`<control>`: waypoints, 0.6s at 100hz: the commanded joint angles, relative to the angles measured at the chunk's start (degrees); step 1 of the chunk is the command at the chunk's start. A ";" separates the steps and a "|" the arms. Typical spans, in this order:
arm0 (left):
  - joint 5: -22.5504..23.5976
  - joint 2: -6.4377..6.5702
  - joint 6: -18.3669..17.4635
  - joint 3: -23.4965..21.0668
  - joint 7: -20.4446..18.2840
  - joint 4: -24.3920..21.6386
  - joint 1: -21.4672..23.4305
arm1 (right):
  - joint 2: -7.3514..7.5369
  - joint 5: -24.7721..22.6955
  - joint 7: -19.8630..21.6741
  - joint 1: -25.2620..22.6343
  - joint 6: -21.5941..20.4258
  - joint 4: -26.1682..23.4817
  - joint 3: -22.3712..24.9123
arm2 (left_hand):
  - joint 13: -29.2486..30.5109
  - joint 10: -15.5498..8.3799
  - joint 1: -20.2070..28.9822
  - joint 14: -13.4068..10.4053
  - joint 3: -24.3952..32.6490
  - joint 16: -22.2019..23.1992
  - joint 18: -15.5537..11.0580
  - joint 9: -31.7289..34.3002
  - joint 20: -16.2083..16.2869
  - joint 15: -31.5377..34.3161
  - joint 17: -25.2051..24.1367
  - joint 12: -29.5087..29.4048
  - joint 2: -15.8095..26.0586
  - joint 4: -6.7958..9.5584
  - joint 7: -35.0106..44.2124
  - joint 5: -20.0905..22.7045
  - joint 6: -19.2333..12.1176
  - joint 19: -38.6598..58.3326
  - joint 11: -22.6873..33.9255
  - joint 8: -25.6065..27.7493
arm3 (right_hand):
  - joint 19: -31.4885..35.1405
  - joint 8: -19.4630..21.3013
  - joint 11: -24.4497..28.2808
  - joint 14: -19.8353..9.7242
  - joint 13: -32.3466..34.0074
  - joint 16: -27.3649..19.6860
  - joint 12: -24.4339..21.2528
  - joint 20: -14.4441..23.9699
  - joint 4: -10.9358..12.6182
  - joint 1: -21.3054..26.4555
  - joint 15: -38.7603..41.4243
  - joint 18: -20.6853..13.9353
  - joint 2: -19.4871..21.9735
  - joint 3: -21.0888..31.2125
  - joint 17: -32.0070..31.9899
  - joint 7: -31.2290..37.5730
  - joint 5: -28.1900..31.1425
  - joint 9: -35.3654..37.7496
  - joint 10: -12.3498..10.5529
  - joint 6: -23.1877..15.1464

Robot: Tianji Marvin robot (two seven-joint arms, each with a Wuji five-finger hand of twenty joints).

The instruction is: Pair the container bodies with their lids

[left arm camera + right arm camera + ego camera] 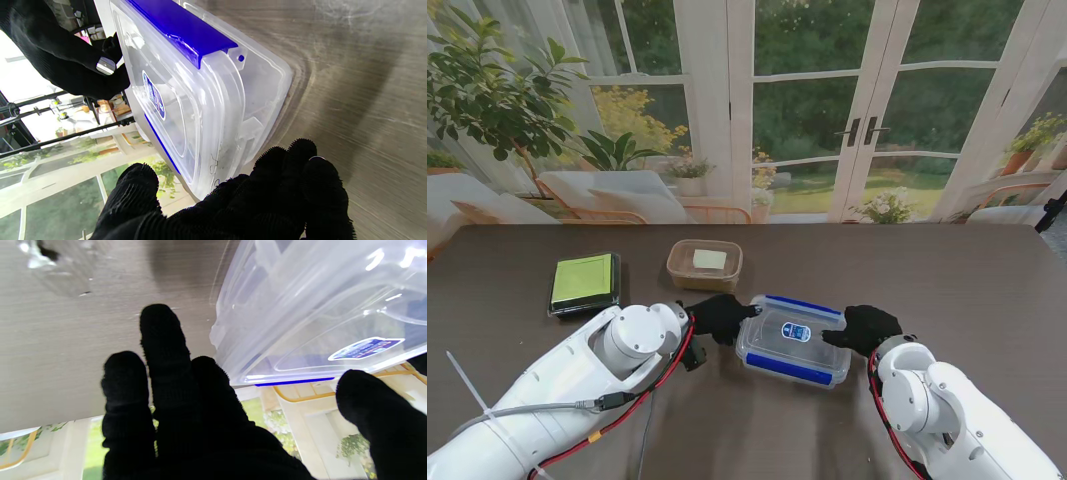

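Stand view: nearest me, the left hand [720, 317] and right hand [864, 328] flank the clear box [793, 339] with blue clips and its lid on, fingers [297, 173] against its ends; whether they truly grip it I cannot tell. Its blue oval label [796, 331] is too small to read. Farther back on the table [967, 280] sit a tan container [704, 264] and a black-rimmed green lid [585, 283].
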 commanded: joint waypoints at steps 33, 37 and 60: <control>-0.69 -2.32 -0.33 0.29 -1.90 -3.42 1.35 | -1.57 2.11 1.22 -0.48 1.33 -1.46 -2.78 | -0.84 -4.63 1.19 0.62 0.04 -0.61 -6.55 -0.44 -1.17 -0.36 -1.74 -0.93 -1.06 -0.49 7.38 5.01 -7.10 -1.21 0.57 2.15 | -1.86 -2.05 0.29 -0.05 0.78 -1.31 -1.19 0.85 0.01 -0.11 -1.74 2.91 -1.56 -0.43 3.26 -9.29 -5.70 2.06 -19.57 -23.09; -0.87 -2.43 -0.49 0.36 -1.84 -3.12 1.14 | -1.61 2.21 0.94 -0.29 0.66 -1.18 -2.93 | -0.89 -4.57 1.21 0.63 0.06 -0.62 -6.55 -0.52 -1.18 -0.40 -1.74 -0.95 -1.07 -0.49 7.35 4.95 -7.12 -1.20 0.53 2.14 | -1.86 -2.04 0.39 -0.17 0.52 -1.27 -1.08 0.86 -0.07 -0.08 -1.86 2.58 -1.45 -0.15 2.92 -9.38 -6.25 1.52 -19.92 -23.57; -2.79 -3.82 -2.32 2.12 -1.66 0.97 -2.11 | -2.18 4.24 -1.57 1.42 -1.32 1.13 -3.69 | -1.00 -4.81 1.17 0.46 0.04 -0.63 -6.53 -0.62 -1.26 -0.48 -1.77 -1.00 -1.01 -0.50 7.27 4.77 -7.28 -1.21 0.53 2.08 | -2.00 -1.79 1.00 -0.50 -1.59 -1.01 -0.71 1.03 -0.19 0.39 -2.00 1.27 -1.80 1.14 0.75 -9.21 -8.54 -0.73 -21.02 -25.34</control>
